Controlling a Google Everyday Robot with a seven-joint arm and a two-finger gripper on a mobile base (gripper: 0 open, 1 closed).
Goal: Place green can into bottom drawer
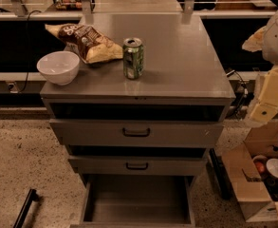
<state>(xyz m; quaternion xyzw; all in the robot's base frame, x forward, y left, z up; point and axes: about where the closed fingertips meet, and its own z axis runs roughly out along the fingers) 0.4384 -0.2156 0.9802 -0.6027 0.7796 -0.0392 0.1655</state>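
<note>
The green can [133,58] stands upright on the grey cabinet top [181,65], near the middle and towards the front. The bottom drawer [136,198] is pulled out at the foot of the cabinet, and its flat grey inside holds nothing. My gripper [263,109] hangs at the far right of the camera view, beside the cabinet's right edge. It is well above the cabinet top, well apart from the can and above the drawer. It holds nothing that I can see.
A white bowl [58,67] and a brown chip bag [86,42] lie on the cabinet top left of the can. The two upper drawers [136,132] with dark handles are slightly out. An open cardboard box [254,184] sits on the floor at the right.
</note>
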